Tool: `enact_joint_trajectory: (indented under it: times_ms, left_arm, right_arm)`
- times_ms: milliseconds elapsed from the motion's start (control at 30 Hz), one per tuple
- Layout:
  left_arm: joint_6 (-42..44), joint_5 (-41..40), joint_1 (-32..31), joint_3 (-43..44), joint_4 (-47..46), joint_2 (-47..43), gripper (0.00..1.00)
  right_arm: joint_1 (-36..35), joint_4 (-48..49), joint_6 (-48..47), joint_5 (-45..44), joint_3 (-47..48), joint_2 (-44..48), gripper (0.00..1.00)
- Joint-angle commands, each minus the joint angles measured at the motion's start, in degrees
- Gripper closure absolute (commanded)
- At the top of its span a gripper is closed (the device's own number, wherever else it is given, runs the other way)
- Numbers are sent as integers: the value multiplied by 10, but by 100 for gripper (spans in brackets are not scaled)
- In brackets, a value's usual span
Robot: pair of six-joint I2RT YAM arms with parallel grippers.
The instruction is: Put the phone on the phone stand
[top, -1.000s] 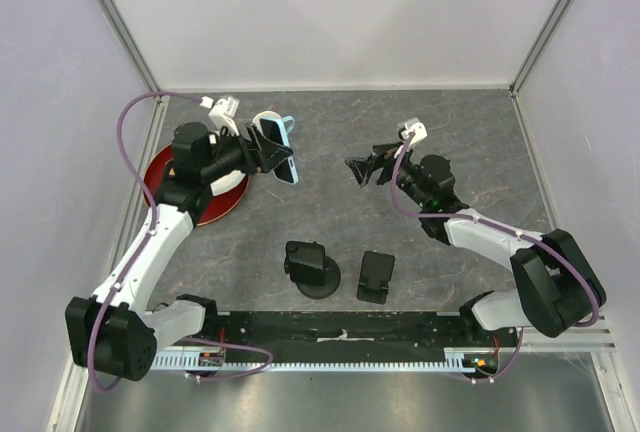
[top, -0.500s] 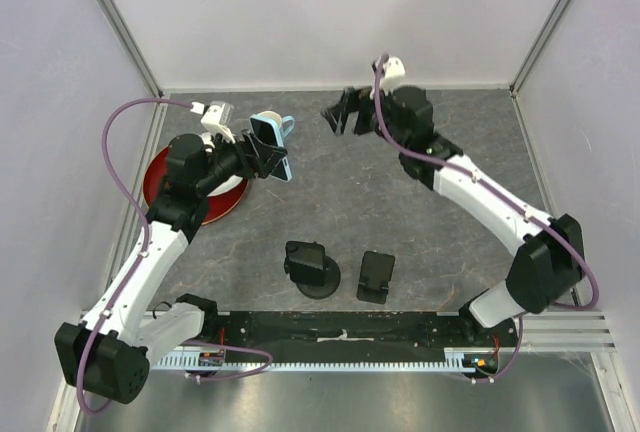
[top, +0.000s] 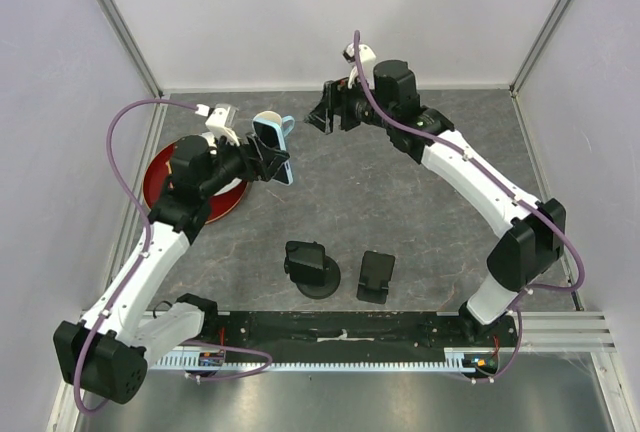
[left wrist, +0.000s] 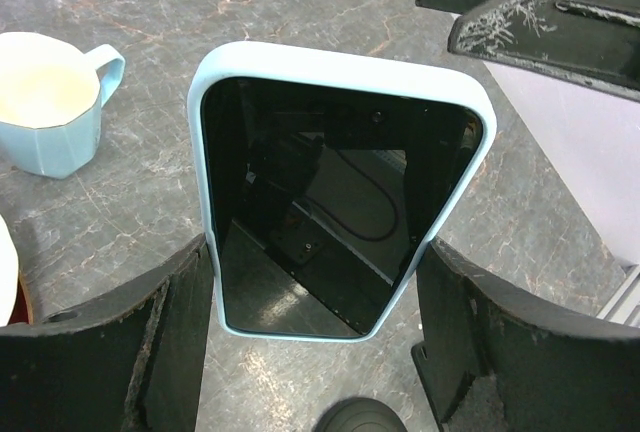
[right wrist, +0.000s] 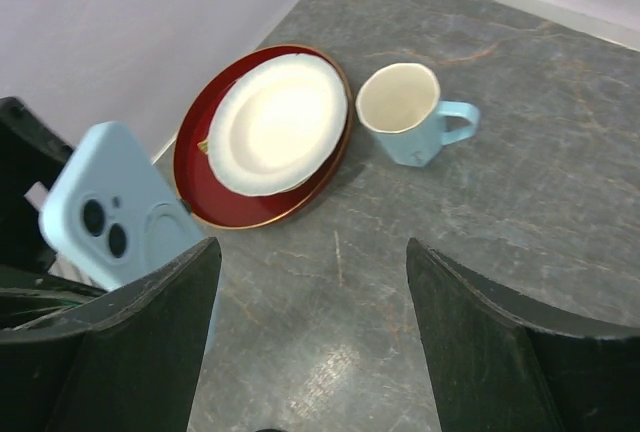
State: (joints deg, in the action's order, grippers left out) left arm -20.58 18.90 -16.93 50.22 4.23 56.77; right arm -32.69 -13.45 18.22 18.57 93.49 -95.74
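Note:
My left gripper is shut on a phone in a light blue case and holds it above the table at the back left. In the left wrist view the phone shows its dark screen between my two fingers. In the right wrist view its blue back with camera lenses shows at the left. My right gripper is open and empty, held high just right of the phone. Two black phone stands sit near the front: a round-based one and a squarer one.
A light blue mug stands at the back behind the phone; it also shows in the right wrist view. A red tray carrying a white plate lies at the left by the wall.
My right arm has swung from mid-right up and leftward to the back, close to the held phone. My left gripper with the phone has shifted only slightly.

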Motion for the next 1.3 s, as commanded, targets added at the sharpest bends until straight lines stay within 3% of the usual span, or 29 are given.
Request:
enact_joint_trajectory:
  times_ms: [0,200,467,600,833,1267]
  left_arm:
    - [27,-2,-7,8,-46,7,98]
    - [29,-2,-9,16,-30,31,98]
    - [40,-15,-32,18,-25,30,98]
    - [46,-24,-40,19,-23,33,98]
    - [51,-34,-43,21,-19,32,98]
    - [54,-40,-47,21,-18,24,98]
  right_arm:
    - [-34,34,-13,20,-7,18,18]
    - [-48,122,21,18,-50,52,17]
    - [-84,98,-8,7,-49,48,19]
    - [-96,97,-10,-26,-49,41,23]
    - [-107,73,-14,-49,-21,7,51]
    - [-115,74,-3,-42,-25,-7,56]
